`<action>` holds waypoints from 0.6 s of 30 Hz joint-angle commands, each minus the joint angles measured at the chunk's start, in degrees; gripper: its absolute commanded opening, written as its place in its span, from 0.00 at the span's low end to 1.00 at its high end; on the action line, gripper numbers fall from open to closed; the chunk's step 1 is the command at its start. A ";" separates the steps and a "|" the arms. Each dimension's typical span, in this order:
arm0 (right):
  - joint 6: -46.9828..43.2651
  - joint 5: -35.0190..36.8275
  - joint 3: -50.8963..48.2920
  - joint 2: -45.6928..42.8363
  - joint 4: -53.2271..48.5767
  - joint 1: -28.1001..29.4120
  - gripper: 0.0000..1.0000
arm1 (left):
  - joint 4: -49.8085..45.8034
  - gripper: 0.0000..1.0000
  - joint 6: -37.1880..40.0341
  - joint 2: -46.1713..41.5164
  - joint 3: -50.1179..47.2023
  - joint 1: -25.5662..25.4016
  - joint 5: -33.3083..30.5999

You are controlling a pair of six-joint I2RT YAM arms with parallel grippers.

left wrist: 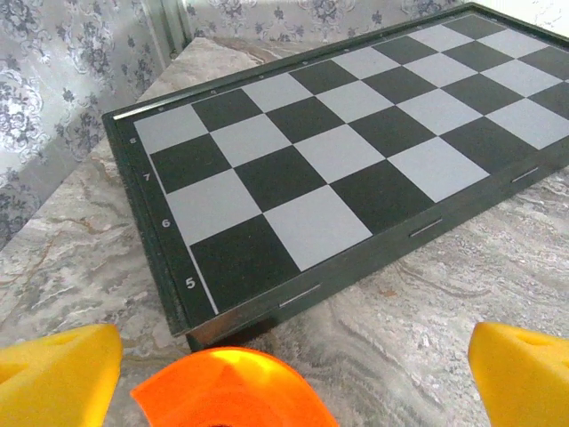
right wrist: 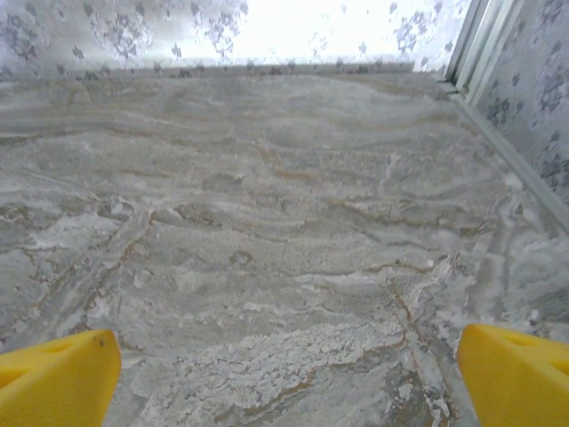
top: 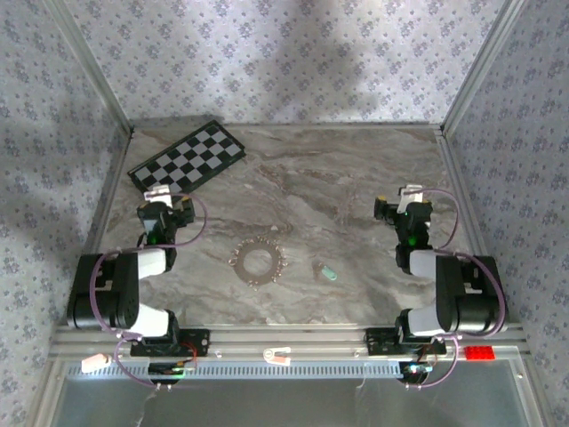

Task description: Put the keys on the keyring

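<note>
- Board point(top: 187, 156): lies at the far left of the table point(top: 356, 191), and the left wrist view looks straight onto its near edge; it plays no part here, so keep that arm off it
- Left gripper point(left wrist: 293, 342): jaws spread fully wide, an orange object showing between the yellow fingers point(left wrist: 53, 374) but not held, hanging just short of the board and facing away from the work
- Ring point(top: 258, 261): lies flat near the middle of the table, toward the near edge, fringed all round with small bumps; it is nearer the left arm, which I judge should turn back toward its base and pin or lift the ring at its rim to steady it
- Key point(top: 330, 271): lies flat just right of the ring, apart from it, mint head toward the right; it is loose, so nothing of the task is done yet
- Right gripper point(right wrist: 286, 342): jaws also fully wide and empty over bare marble, aimed at the far wall, well away from the key
- To do the pick well, I would bring the right gripper back and inward over the key, narrow the jaws before descending, and pinch the head so the blade sticks out; a flat, small key can easily skid on smooth stone, so come down slowly and square
</note>
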 commanded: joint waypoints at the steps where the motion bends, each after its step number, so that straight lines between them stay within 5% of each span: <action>1: -1.48 4.83 -0.48 -3.71 -2.75 1.67 1.00 | -8.77 1.00 0.13 -4.89 2.15 -0.73 -1.90; 7: -2.08 11.60 0.76 -14.64 -14.09 7.30 1.00 | -23.75 1.00 0.58 -15.24 5.05 -4.90 -4.07; 11: 0.14 14.10 2.35 -24.34 -24.56 11.72 1.00 | -41.37 1.00 -9.07 -21.30 12.04 -7.93 -7.59; 18: 7.55 12.63 9.77 -29.63 -48.71 18.84 1.00 | -56.34 1.00 -18.37 -23.78 18.11 -8.46 9.33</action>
